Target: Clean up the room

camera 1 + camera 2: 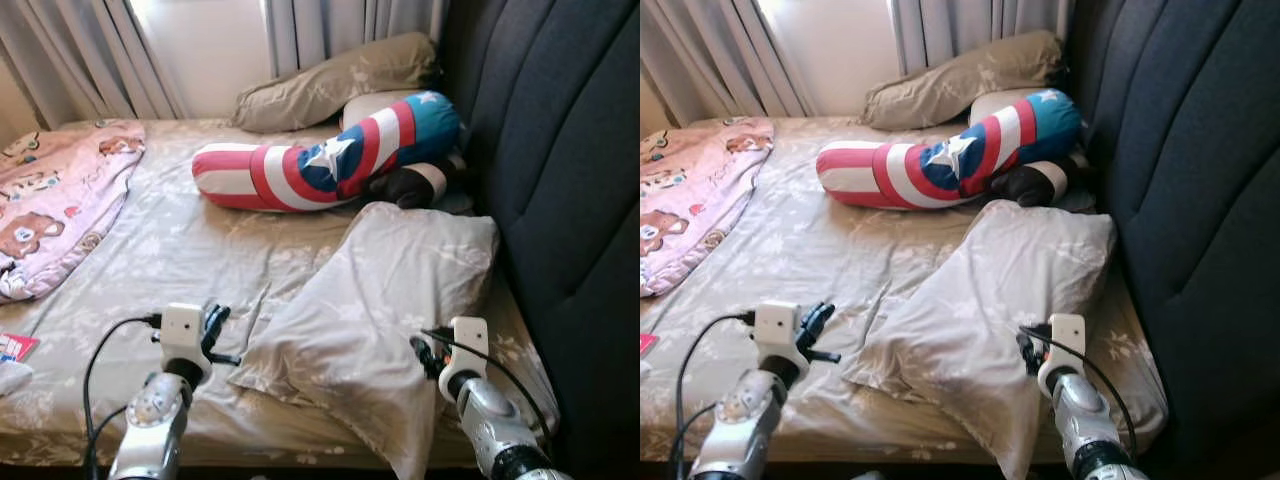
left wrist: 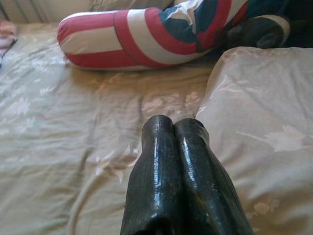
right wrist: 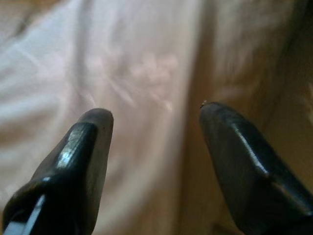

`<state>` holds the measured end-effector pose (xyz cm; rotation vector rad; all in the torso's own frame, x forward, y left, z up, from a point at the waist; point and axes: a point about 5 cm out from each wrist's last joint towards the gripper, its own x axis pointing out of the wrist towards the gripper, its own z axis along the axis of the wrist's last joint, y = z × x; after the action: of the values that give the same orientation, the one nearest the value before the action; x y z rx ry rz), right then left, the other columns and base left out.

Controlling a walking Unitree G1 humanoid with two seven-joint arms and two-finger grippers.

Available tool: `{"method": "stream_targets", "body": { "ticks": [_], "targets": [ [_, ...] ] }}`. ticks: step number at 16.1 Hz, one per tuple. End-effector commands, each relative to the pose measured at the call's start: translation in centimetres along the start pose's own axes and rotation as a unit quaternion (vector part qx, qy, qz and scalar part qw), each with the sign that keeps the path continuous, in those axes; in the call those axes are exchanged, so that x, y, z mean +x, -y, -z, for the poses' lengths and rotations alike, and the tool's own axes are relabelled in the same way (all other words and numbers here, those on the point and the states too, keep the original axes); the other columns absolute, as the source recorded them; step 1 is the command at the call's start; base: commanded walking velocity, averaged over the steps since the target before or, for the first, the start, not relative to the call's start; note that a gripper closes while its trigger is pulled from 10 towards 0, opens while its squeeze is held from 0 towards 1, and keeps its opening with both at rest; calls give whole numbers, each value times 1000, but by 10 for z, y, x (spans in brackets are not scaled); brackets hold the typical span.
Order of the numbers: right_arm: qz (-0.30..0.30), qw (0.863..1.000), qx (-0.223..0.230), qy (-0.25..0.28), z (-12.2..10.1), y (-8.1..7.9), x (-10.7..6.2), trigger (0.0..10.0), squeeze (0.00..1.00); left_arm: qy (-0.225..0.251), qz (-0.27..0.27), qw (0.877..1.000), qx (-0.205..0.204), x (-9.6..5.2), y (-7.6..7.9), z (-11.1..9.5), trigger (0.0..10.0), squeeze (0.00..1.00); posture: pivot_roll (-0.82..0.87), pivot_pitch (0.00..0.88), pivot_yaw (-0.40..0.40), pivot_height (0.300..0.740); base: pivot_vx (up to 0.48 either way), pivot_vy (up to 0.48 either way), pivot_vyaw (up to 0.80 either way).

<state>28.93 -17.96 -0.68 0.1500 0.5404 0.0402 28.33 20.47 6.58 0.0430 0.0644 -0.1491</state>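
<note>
A beige floral pillow (image 1: 380, 290) lies askew on the bed near the front right, one corner hanging over the front edge. My left gripper (image 1: 222, 335) hovers just left of the pillow's near corner, its fingers (image 2: 161, 142) pressed together and holding nothing. At the pillow's right front edge my right gripper (image 1: 425, 355) is open, and the pale pillow fabric (image 3: 146, 73) lies close beyond its fingertips. A red, white and blue star-patterned bolster (image 1: 330, 155) lies across the bed behind the pillow.
A second beige pillow (image 1: 340, 80) leans at the far end under the curtains (image 1: 90, 50). A pink bear-print blanket (image 1: 55, 200) covers the bed's left side. A dark padded headboard (image 1: 560, 150) lines the right. A small red item (image 1: 15, 347) sits at the left edge.
</note>
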Motion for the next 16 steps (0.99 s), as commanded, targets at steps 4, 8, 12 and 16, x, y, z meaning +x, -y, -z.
{"method": "stream_targets", "body": {
  "ticks": [4,8,12,16],
  "targets": [
    [45,996,83,-8,-5,-2,5,10000,1000,23,-1,999,24,2,-18,-26,10000,0,100,0,38,660,0,0,0],
    [58,992,110,-6,-4,-4,6,10000,1000,28,4,999,29,-3,-20,-34,10000,0,104,0,59,660,0,0,0],
    [69,991,110,-22,6,1,3,10000,0,38,12,999,27,-9,-18,-49,10000,0,130,0,62,660,0,0,0],
    [74,992,97,-43,14,8,-1,10000,0,32,5,999,7,-16,-14,-48,10000,0,126,58,61,660,0,0,0]
  ]
}}
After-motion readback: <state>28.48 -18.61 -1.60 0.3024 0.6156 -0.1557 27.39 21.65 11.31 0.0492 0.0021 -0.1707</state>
